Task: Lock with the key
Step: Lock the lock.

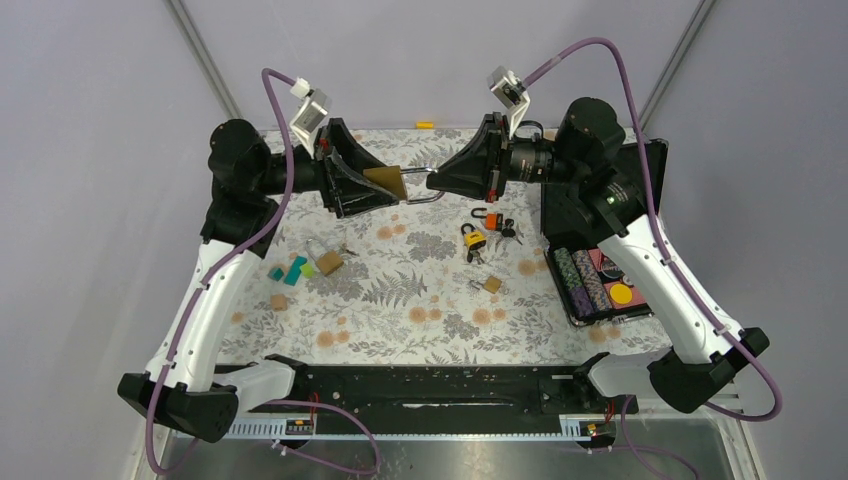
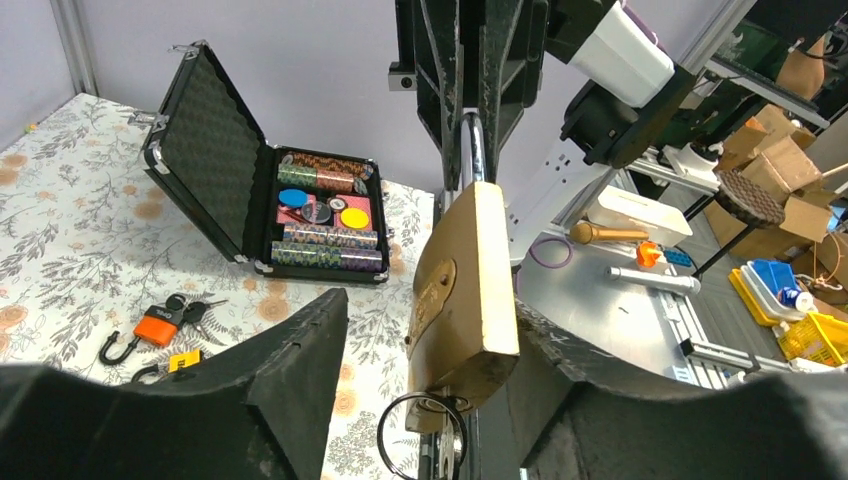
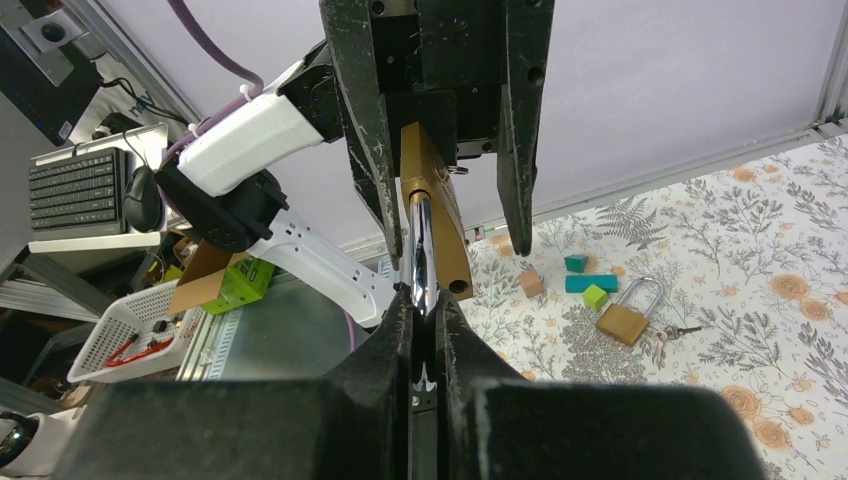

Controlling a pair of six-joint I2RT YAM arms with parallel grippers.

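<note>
The right claw (image 3: pixel 425 300) is clamped on the shackle (image 3: pixel 421 250). The left claw (image 2: pixel 432 310) stands open around the lock (image 2: pixel 465 290), in the air over the tabletop's (image 1: pixel 420 300) near edge. The key (image 2: pixel 442 440) sits in its base. An uneven squeeze could twist the lock and slip the shackle.

On my right, a black foam-lined hard case (image 2: pixel 210 160) lies open, rows of poker chips (image 2: pixel 320 245) inside. On my left, small teal, green and tan wooden blocks (image 1: pixel 293 271) sit on the floral-print tablecloth (image 1: pixel 420 310).
</note>
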